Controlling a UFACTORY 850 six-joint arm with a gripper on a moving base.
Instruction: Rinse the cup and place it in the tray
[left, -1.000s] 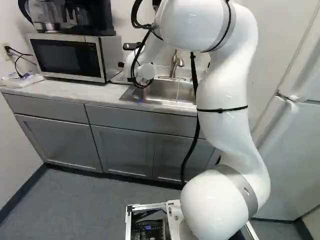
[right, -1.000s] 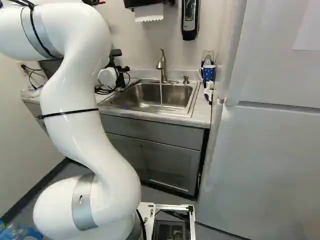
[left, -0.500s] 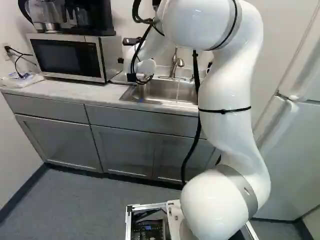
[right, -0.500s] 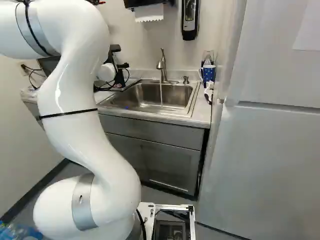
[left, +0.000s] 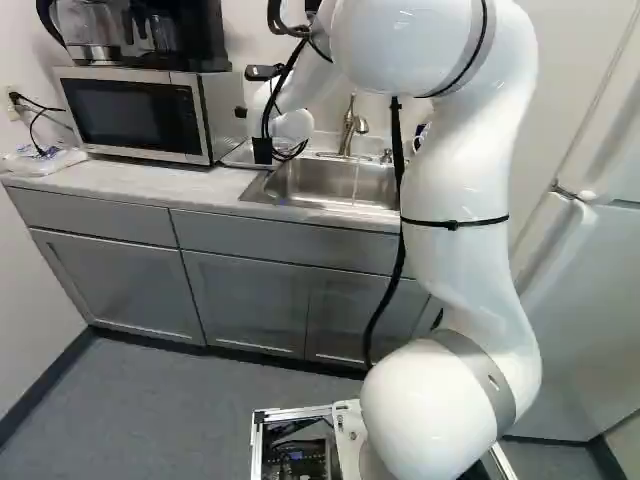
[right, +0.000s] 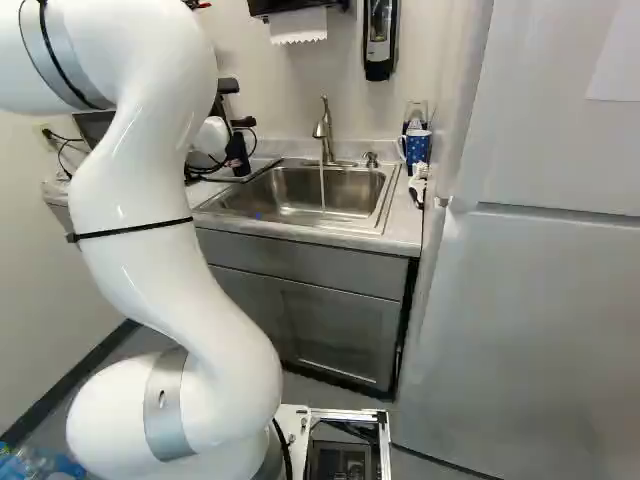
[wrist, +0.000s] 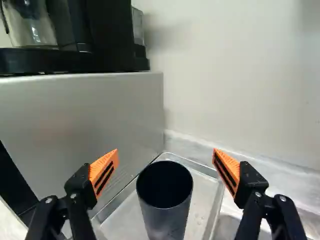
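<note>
In the right base view the black gripper (right: 243, 122) shows partly behind the arm, just above the dark cup (right: 238, 155). The wrist view has the gripper (wrist: 166, 157) open, its orange pads wide apart with nothing gripped. The dark grey cup (wrist: 167, 222) stands upright on the shallow metal tray (wrist: 202, 195), mouth up, below and in line with the gap between the fingers. Its base is cut off there. Water runs from the faucet (right: 325, 130) into the sink (right: 300, 200).
The microwave (left: 130, 115), with a coffee maker (left: 150, 40) on top, stands right beside the tray. A wall rises behind the counter (left: 150, 182). A blue patterned mug (right: 417, 147) stands beyond the sink, near the fridge (right: 540, 300).
The base has stayed put. My arm has drawn back, and the gripper has lifted away from the cup, leaving more of it showing in the base views. The water keeps running.
</note>
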